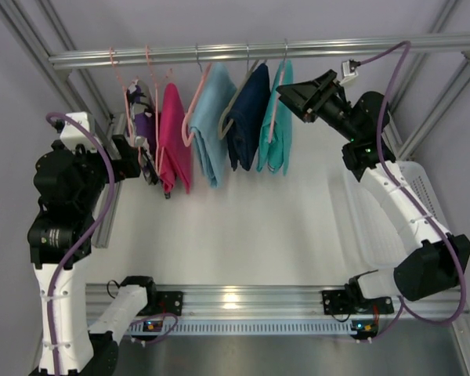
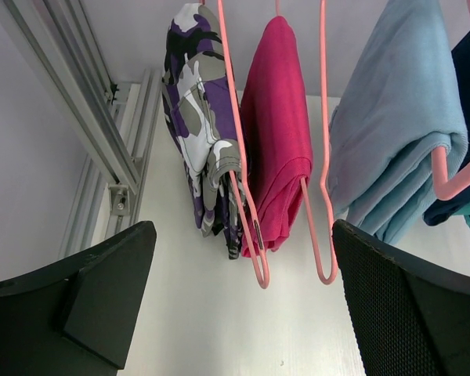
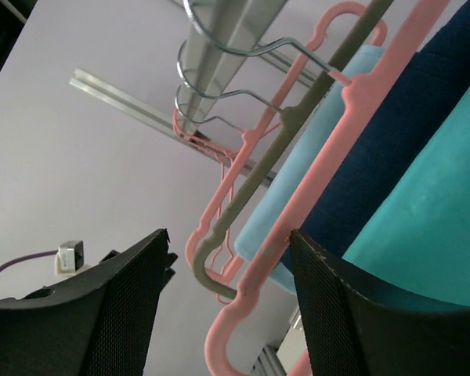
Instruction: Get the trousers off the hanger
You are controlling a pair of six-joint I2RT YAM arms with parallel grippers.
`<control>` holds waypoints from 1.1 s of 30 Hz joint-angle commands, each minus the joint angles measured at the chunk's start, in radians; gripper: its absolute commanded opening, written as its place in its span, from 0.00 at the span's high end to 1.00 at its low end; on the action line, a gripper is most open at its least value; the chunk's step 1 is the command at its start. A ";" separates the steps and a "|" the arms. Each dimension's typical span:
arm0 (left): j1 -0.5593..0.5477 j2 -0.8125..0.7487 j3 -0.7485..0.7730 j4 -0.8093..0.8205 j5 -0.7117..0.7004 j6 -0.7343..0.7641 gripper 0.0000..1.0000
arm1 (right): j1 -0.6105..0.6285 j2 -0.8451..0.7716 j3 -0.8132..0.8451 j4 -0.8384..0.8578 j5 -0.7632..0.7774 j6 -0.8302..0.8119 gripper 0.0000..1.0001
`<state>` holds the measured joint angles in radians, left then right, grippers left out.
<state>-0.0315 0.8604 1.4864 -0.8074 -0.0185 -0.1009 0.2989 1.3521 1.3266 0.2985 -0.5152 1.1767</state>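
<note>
White-and-black arms (image 1: 72,321), purple cables (image 1: 108,174), black textured fingers (image 3: 360,313)

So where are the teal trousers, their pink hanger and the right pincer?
trousers (image 1: 278,145), top view, middle of the folded fabric.
hanger (image 3: 321,176), right wrist view, its sloping arm.
right pincer (image 1: 290,102), top view, between its fingertips.

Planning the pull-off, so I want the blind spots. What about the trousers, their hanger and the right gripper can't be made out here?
- Right wrist: the trousers run off the frame edges, lower end unseen; depth leaves it unclear whether the right gripper touches the hanger.
- Top external: the hanger's bar is hidden under the fabric; any contact is too small to tell.
- Left wrist: the sky-blue garment hides nearly all the trousers.
</note>
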 commanded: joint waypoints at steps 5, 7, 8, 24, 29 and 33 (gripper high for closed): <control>0.005 0.002 -0.024 0.085 0.009 0.004 0.01 | 0.032 0.047 0.056 0.021 0.026 0.020 0.37; 0.005 -0.003 -0.034 0.091 0.009 0.006 0.01 | 0.031 0.041 0.037 0.027 0.030 0.021 0.37; 0.005 -0.006 -0.044 0.099 0.012 0.006 0.01 | 0.031 0.039 0.031 0.028 0.027 0.021 0.37; 0.005 -0.003 -0.078 0.137 0.014 -0.010 0.01 | 0.077 0.113 0.054 0.044 0.014 0.097 0.42; 0.005 -0.006 -0.094 0.140 0.014 -0.013 0.01 | 0.077 0.099 0.059 0.018 0.015 0.121 0.56; 0.005 -0.004 -0.100 0.146 0.049 -0.020 0.01 | 0.075 0.044 0.059 -0.065 0.026 0.161 0.68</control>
<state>-0.0315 0.8600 1.3911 -0.7235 -0.0074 -0.1066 0.3618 1.4582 1.3308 0.2798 -0.4973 1.2987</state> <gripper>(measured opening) 0.991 0.341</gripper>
